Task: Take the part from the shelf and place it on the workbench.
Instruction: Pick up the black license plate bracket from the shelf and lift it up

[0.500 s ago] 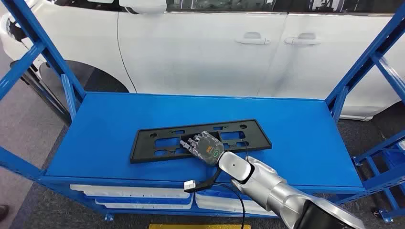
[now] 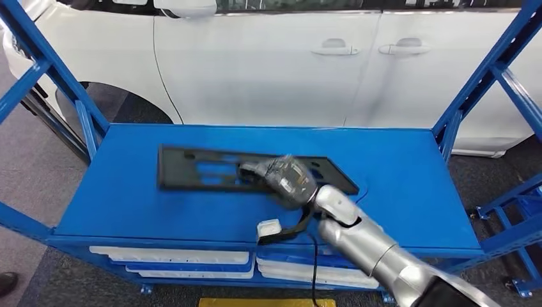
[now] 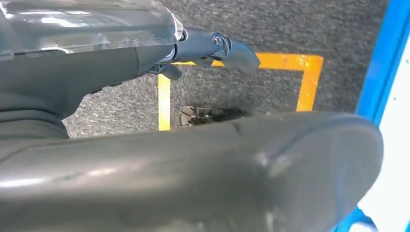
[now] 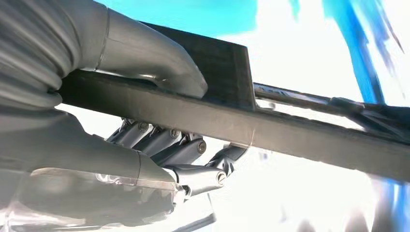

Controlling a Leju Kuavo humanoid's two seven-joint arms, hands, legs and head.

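The part [image 2: 192, 167] is a long black flat frame with cut-outs. My right hand [image 2: 287, 179] grips it near its middle and holds it tilted just above the blue shelf top [image 2: 415, 185]. In the right wrist view the thumb [image 4: 145, 53] presses on one face of the part [image 4: 290, 130] while the fingers [image 4: 183, 154] curl under the other. My left hand [image 3: 212, 43] hangs over the floor with a dark finger stretched out and nothing in it.
A white car [image 2: 268, 64] stands right behind the shelf. Blue slanted posts [image 2: 470, 96] rise at both ends of the shelf. White parts [image 2: 179, 259] lie on the lower level. Yellow floor tape [image 3: 290, 63] marks the grey carpet.
The part has left the shelf top: its far end has swung up and to the left. My right hand has turned and risen with it.
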